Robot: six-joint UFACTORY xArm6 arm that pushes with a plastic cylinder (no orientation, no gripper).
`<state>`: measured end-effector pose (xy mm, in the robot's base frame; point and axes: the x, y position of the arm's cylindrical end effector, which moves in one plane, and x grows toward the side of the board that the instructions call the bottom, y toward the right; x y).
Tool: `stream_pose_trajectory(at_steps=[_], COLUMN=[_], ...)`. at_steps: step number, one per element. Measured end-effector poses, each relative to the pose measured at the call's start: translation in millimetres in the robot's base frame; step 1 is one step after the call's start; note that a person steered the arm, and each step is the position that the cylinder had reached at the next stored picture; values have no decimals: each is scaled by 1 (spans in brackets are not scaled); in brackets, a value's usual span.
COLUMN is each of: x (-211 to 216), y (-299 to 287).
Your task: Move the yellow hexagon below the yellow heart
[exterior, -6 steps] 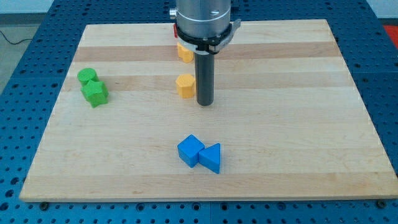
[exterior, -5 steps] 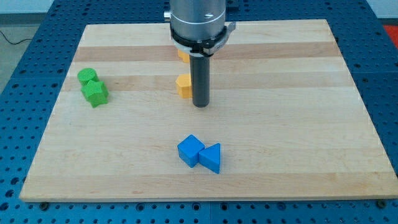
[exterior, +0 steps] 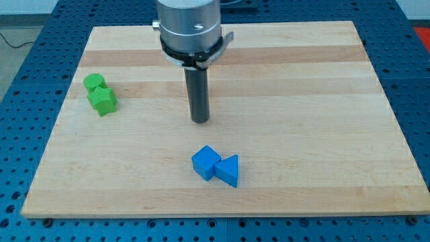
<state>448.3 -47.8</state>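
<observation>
Neither the yellow hexagon nor the yellow heart shows in the camera view. My dark rod and the grey arm housing stand over the spot at the board's upper middle where they were. My tip (exterior: 199,120) rests on the board near its centre, above the two blue blocks and well to the right of the green ones. I cannot tell whether the tip touches a yellow block.
A blue cube (exterior: 205,162) and a blue triangular block (exterior: 228,171) touch each other at the lower middle. Two green blocks (exterior: 94,82) (exterior: 103,101) sit together at the left. The wooden board (exterior: 322,134) lies on a blue perforated table.
My rod has moved left and slightly down the view. It now covers the yellow hexagon that stood just left of it, and the arm housing covers the yellow heart.
</observation>
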Motion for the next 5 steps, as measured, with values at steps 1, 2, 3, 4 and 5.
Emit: stream_pose_trajectory(at_steps=[1, 2, 3, 4, 5], x=[-36, -66, -68, -70, -69], y=[-4, -5, -5, -5, -15])
